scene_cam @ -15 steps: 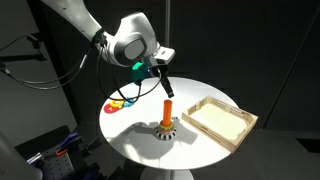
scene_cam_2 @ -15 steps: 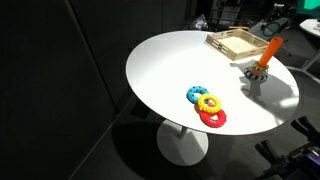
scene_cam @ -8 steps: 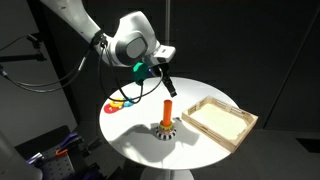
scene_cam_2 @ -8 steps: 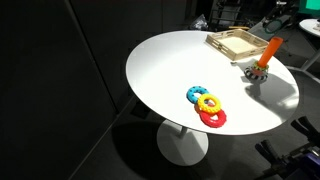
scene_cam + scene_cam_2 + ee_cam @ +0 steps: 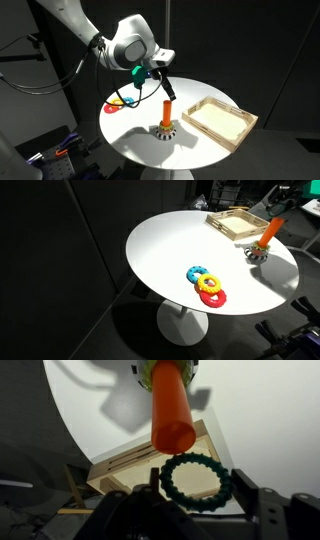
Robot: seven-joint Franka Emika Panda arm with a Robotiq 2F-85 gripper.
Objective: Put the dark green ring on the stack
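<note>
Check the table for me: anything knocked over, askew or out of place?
Nothing stands out. The stack stands on its base, the dark green ring sits in the gripper, and the tray lies flat.

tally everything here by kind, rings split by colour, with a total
dark green ring: 1
blue ring: 1
yellow ring: 1
red ring: 1
orange peg on a patterned base: 1
wooden tray: 1
total: 6
</note>
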